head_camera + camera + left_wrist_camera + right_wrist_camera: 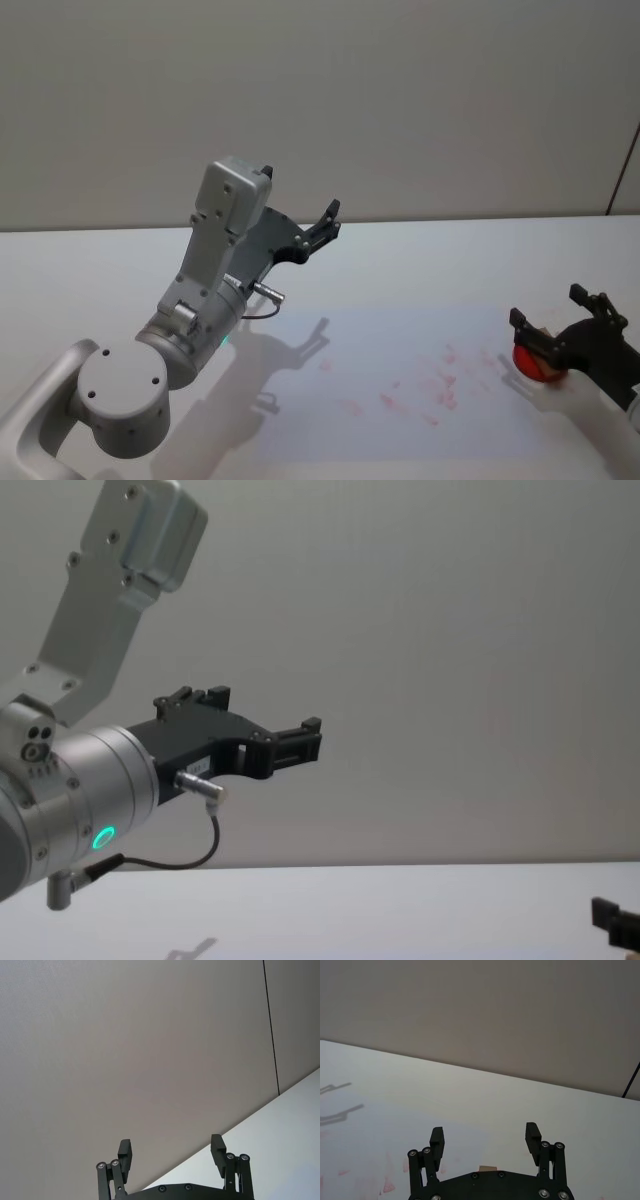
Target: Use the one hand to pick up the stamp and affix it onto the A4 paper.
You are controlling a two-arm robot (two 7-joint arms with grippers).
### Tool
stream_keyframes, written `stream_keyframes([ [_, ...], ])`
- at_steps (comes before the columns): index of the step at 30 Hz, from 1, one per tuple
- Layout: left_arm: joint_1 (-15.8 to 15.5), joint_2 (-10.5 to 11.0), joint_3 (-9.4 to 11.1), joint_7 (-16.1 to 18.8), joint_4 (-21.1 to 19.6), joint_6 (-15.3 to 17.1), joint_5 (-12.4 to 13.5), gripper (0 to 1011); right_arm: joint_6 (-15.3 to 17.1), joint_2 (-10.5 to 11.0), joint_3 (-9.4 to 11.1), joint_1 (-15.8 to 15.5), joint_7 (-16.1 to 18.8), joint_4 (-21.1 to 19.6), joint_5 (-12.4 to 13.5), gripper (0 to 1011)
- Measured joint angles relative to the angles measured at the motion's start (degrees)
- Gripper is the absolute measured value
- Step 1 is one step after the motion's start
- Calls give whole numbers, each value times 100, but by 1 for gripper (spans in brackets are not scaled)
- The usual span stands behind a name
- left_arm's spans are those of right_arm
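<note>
Right gripper [562,322]: jaws wide, holding nothing, low over the paper's right edge.
Stamp [487,1167]: between and beneath those fingers, tan top barely showing; red underside on the table just off the paper in the head view.
A4 paper [400,335]: flat on the white table [420,255], faint red marks near its right half.
Left gripper [322,225]: parked high at left, jaws apart, empty.
Risk: off-centre closing likely to tip or skid the stamp, smearing ink; too shallow a grasp likely to let it slip on lifting.

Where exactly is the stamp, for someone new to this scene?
Start at the white table and find the paper with pink marks. Off its right edge the open right gripper hangs over the stamp, which shows red and round beneath a tan top.
</note>
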Motion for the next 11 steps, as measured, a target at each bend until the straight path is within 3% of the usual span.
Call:
stream_keyframes([
  [11,0,0,0,0,0,0,0,1001,17,14,15,-182,-263,-383,93,1001],
])
